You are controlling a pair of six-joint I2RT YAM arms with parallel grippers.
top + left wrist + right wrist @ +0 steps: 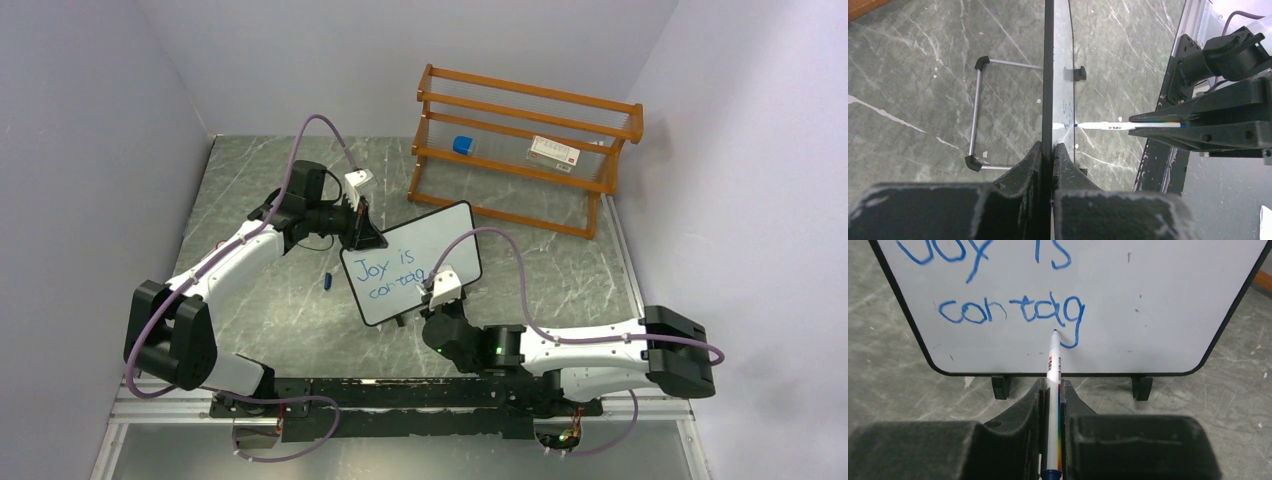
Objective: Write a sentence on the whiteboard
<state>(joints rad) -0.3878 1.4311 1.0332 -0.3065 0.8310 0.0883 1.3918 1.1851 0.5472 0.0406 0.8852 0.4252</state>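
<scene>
Though unfinished, sentence (1013,310) lengthwise across upright whiteboard (1158,300)

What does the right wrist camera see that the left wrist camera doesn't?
Only the right wrist view shows the front of the whiteboard, with blue words ending in "contag". Only the left wrist view shows the board edge-on, its wire stand behind, and the left hand pinching its edge. Both show the marker in the right hand, tip at the board.
</scene>
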